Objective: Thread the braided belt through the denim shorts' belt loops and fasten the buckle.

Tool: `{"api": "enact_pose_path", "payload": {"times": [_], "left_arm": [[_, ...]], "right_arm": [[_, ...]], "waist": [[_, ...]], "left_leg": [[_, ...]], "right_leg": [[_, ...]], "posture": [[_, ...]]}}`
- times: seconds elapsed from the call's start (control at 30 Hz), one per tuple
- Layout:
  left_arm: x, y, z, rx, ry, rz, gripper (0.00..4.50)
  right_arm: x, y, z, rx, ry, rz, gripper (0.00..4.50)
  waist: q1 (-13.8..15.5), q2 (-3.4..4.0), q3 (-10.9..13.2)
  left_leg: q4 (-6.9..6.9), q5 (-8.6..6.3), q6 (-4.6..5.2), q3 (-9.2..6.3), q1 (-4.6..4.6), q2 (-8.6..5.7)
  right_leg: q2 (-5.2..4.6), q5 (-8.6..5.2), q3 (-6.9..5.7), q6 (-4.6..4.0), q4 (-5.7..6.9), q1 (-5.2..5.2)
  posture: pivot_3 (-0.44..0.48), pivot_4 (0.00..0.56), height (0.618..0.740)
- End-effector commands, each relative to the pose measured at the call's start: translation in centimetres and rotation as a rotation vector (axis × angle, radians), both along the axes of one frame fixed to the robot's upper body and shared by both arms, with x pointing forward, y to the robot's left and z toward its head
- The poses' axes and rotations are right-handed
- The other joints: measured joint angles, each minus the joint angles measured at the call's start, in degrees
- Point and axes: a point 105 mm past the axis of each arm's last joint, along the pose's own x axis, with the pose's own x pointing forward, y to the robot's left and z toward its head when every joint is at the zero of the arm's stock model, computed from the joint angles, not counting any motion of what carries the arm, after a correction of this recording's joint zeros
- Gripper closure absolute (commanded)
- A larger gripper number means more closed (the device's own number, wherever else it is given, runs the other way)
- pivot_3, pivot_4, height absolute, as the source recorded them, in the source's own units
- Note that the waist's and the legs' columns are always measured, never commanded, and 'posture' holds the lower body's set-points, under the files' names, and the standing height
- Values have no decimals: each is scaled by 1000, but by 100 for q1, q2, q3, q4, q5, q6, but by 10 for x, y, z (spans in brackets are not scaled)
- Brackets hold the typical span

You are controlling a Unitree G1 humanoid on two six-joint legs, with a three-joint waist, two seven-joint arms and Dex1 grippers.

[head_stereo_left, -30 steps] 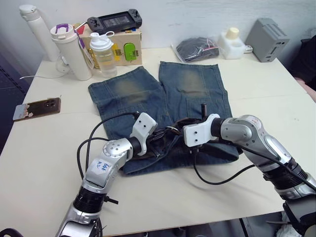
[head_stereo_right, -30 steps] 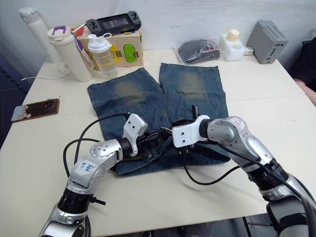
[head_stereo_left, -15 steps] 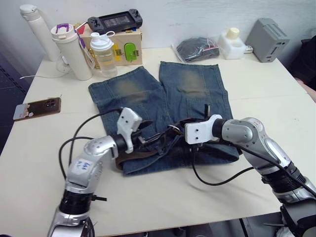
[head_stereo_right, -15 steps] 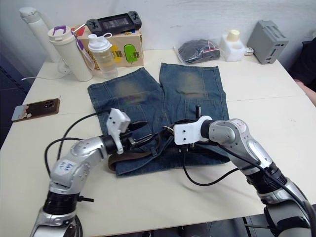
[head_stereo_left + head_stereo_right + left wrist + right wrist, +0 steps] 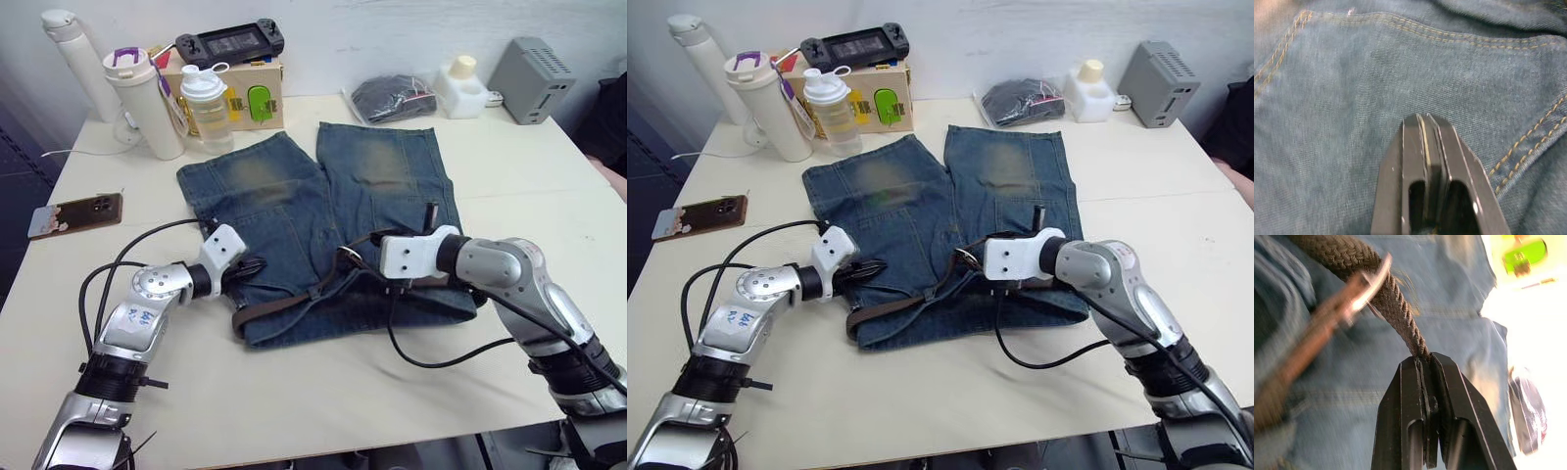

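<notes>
Denim shorts (image 5: pixel 323 225) laid flat on a pale table (image 5: pixel 323 392), white wall behind.
Braided belt (image 5: pixel 1396 303) is pinched in the right gripper (image 5: pixel 1425 363); left gripper (image 5: pixel 1425 120) is pressed shut, probably empty, over denim.

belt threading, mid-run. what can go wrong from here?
1. The right gripper pinches the braided belt only at its fingertips; a tug could slip it free.
2. The left gripper is shut and empty over the denim shorts, so nothing pins them; pulling may drag them.
</notes>
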Motion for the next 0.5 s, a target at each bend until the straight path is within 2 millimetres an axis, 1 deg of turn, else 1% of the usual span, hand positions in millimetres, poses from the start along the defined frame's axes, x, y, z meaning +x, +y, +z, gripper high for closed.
{"api": "enact_pose_path", "payload": {"times": [0.03, 0.13, 0.17, 0.27, 0.33, 0.4, 0.5], "left_arm": [[-7, 1, -23, 52, 66, -20, 4470], [-6, 1, -22, 52, 50, -24, 4470], [-6, 0, -21, 49, 43, -25, 4470], [-4, -2, -16, 36, 21, -29, 4470], [-2, -4, -6, 7, -15, -34, 4470], [1, -9, 14, -63, -63, -41, 4470], [2, -17, 46, -170, -129, -71, 4470]], "right_arm": [[2, -29, 36, 43, -119, -96, 4500], [3, -41, 52, 54, -180, -138, 4500], [3, -42, 56, 52, -201, -138, 4500], [0, -35, 61, 54, -230, -96, 4500], [-9, -15, 54, 18, -228, 9, 4500], [-17, 6, 43, 3, -205, 92, 4500], [-23, 25, 31, 0, -177, 145, 4500]], "waist": [[-1, 0, 0], [-1, 0, 0], [0, 0, 0], [2, 0, 0], [4, 0, 0], [0, 0, 0], [-4, -4, 2]], "left_leg": [[0, 0, 0, 0, 0, -1], [-1, 0, 0, 1, 1, -1], [-1, 0, 0, 1, 2, -1], [0, 0, 1, 1, 2, -1], [0, 1, 1, 2, 2, -1], [0, 1, 1, 2, 2, -1], [1, 1, 1, 1, -2, 0]], "right_leg": [[-2, 0, 0, 0, 1, 0], [-3, 0, 0, 0, 2, -1], [-5, 0, 0, 0, 3, 0], [-6, 0, 0, 0, 3, 0], [-6, 0, 0, 0, 4, 0], [-5, 0, 0, 0, 4, -1], [-5, 0, -1, 0, 4, -3]], "posture": [[0, 150, 687], [0, 150, 687], [0, 150, 687], [0, 150, 687], [0, 150, 687], [0, 150, 687], [0, 150, 687]]}}
